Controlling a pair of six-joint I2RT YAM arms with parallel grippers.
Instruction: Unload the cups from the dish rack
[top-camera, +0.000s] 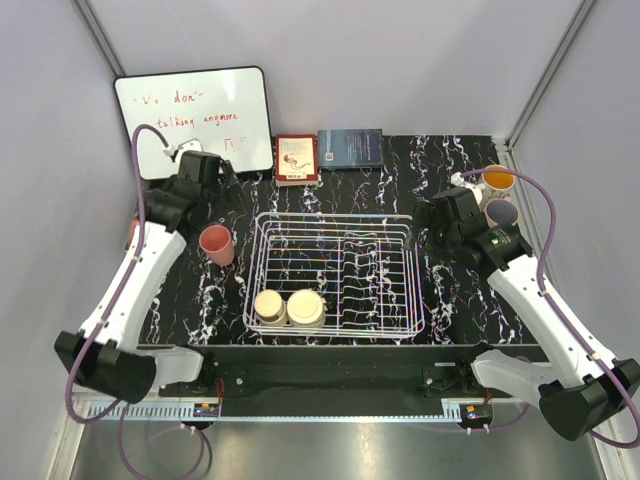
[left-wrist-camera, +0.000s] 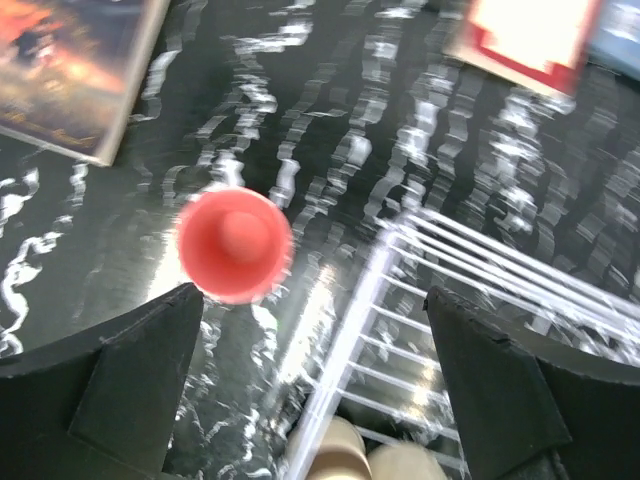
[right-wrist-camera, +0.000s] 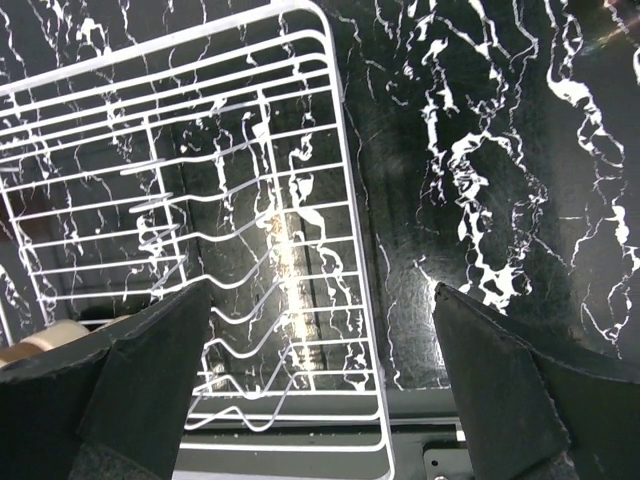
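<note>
The white wire dish rack sits mid-table. Two cream cups stand in its near left corner. A pink tumbler stands upright on the table just left of the rack. My left gripper hangs open above it, empty, with the tumbler by the left finger and the rack to the right. Beside the rack's right end, my right gripper is open over the rack's edge with nothing in it. A yellow-inside mug and a lavender mug stand at the far right.
A whiteboard leans at the back left. A red book and a blue book lie behind the rack. Another book lies left of the tumbler. Grey walls close in both sides.
</note>
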